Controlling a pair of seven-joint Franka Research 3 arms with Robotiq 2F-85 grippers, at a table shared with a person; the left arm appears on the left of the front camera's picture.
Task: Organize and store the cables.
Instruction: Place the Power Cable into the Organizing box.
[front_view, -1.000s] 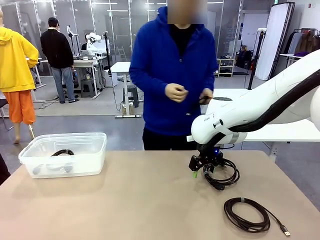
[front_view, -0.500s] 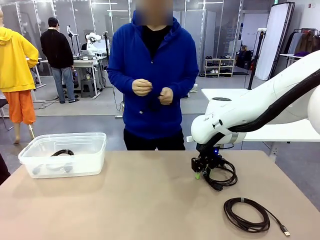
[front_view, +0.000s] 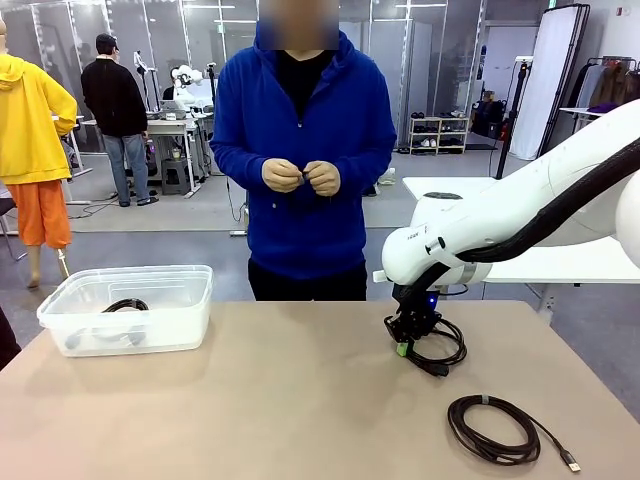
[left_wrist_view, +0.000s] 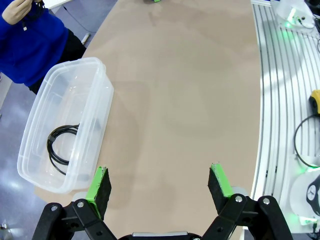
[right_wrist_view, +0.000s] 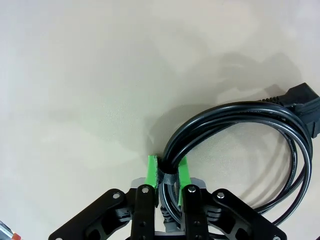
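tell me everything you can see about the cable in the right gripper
The power cable is a thick black cord with a smooth, rubbery-looking sheath, wound into a round coil of several loops. A small dark tie binds the loops at one spot, and a chunky black plug sticks out at one end. The right gripper has its jaws shut on the bundle right at that tie. The coil appears to rest on the tan table, on the robot's right side, toward the far edge.

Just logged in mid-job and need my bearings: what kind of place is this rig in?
Probably a robotics lab or test hall, not a home: a worktable with a clear bin and coiled cables, more workbenches behind, and glass partition walls.
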